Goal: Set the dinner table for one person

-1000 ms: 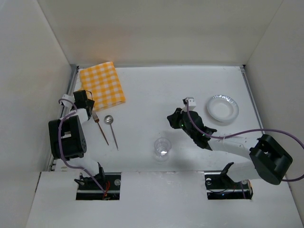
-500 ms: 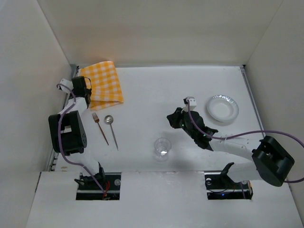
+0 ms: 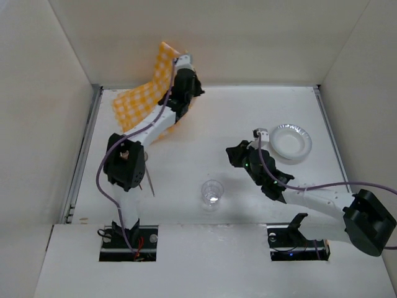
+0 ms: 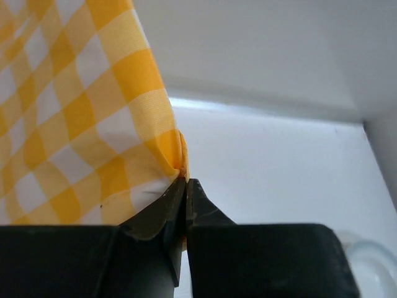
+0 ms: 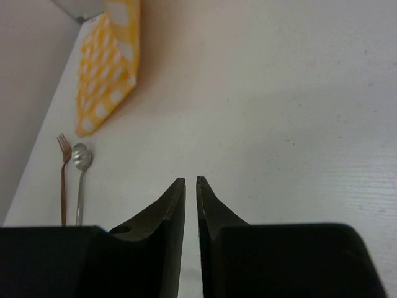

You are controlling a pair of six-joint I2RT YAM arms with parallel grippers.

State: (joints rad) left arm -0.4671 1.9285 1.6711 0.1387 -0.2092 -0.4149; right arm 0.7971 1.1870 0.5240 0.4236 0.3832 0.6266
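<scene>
Left gripper (image 4: 186, 181): jaws pressed together on a folded edge of the cloth (image 4: 74, 124). The cloth is lifted. Its pinched end is raised against the back wall, far behind the glass and slightly left of it, and the rest trails down toward the table (image 3: 248, 112).

Right gripper (image 5: 186, 181): fingers nearly together with a thin slit between them, nothing in it, touching nothing. It hovers behind the glass and slightly to its right.

The table carries everything; the glass stands on it near its near edge. The plate (image 3: 290, 141) sits on it farther right of the glass.

Hidden or cut off: in the top view the left arm covers the fork, and only the spoon's handle shows, left of the glass. The right wrist view shows the fork (image 5: 62, 174) and the spoon (image 5: 80, 158) side by side, apart. I cannot tell how much of the cloth's lower end still touches the table.

Change since 0.5 s ago: the left gripper was low at the cloth's left edge with the cloth lying flat. Now it is up and farther back, carrying the cloth. The right gripper has shifted slightly toward the plate. Glass and plate are unmoved.
</scene>
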